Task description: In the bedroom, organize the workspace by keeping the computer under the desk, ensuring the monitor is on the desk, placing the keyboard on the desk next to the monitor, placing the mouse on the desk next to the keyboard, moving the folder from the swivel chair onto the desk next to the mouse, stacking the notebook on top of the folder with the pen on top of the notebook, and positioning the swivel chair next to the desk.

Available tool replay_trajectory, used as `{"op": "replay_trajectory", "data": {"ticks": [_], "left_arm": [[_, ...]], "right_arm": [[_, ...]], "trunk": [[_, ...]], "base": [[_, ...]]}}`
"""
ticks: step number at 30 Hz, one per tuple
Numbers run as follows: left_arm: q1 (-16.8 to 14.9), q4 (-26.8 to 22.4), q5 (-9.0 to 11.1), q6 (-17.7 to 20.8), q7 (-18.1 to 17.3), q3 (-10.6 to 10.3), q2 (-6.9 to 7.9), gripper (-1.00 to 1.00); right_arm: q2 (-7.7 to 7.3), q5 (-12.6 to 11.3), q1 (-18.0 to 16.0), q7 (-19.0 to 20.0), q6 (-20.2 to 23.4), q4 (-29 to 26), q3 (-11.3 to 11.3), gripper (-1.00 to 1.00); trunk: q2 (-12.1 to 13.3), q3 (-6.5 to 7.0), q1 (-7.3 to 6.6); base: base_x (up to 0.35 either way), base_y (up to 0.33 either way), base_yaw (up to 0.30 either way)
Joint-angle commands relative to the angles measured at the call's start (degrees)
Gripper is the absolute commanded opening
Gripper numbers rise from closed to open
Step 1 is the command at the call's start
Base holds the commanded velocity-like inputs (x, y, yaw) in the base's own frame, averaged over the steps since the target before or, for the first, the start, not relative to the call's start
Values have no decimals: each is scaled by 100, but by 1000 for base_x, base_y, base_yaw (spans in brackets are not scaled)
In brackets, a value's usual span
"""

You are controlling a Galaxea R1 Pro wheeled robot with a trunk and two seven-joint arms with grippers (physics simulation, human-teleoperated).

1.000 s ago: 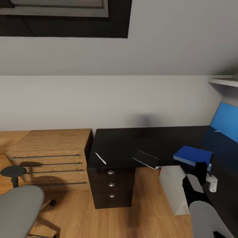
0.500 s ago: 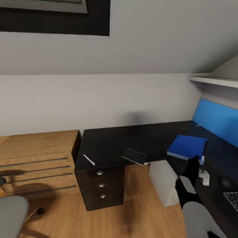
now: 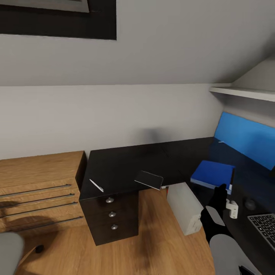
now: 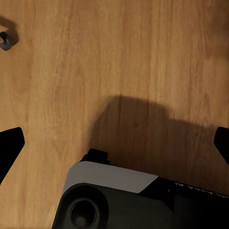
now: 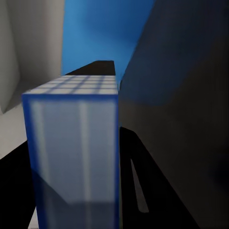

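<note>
My right gripper (image 3: 220, 191) is shut on the bright blue folder (image 3: 212, 173) and holds it just over the black desk (image 3: 126, 164). In the right wrist view the folder's white page edge (image 5: 76, 124) fills the space between the dark fingers. A thin white pen (image 3: 96, 185) and a dark notebook (image 3: 149, 179) lie near the desk's front edge. The keyboard (image 3: 264, 225) and a dark mouse (image 3: 250, 204) rest on the desk's right wing. The light grey computer (image 3: 184, 208) stands on the floor beside the drawers. My left gripper (image 4: 114, 143) hangs open over the wood floor. The monitor is out of view.
A low light-wood cabinet (image 3: 38, 187) adjoins the desk's left end. The grey swivel chair seat (image 3: 8, 250) shows at the lower left corner. A white shelf (image 3: 244, 91) juts out above the blue back panel (image 3: 244, 137). Dark drawers (image 3: 110, 217) sit under the desk corner.
The camera has turned right: cabinet and chair slid left in the picture, and the keyboard and mouse came into view. The folder stays in my right gripper.
</note>
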Motion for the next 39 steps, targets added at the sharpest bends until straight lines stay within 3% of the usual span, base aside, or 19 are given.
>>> {"op": "replay_trajectory", "data": {"ticks": [1,6,13,21,27,39], "left_arm": [[-2,1,54,-27,41,-47,5,100],[-3,1,49,-29,26,-61,5,100],[-1,1,62,-27,29,-285,10,100],[0,1,62,-27,32,-300,5,100],[-2,1,57,-27,32,-300,5,100],[0,1,59,-27,41,-300,5,100]], "right_arm": [[0,-57,-6,60,10,31,-14,-100],[-2,-63,-6,61,7,80,-20,-100],[-33,-47,-6,24,11,109,-24,-100],[-151,-46,-6,-3,11,380,-21,-100],[-250,-50,-6,-321,11,565,-27,-100],[-269,-55,-6,-352,11,573,-27,-100]], "trunk": [[-4,-6,0],[-4,-6,0],[-4,-6,0],[-4,-6,0],[-4,-6,0],[-4,-6,0]], "base": [[0,0,-1],[2,-7,0],[160,-216,0],[61,-162,0],[1,-6,0],[79,-29,0]]}}
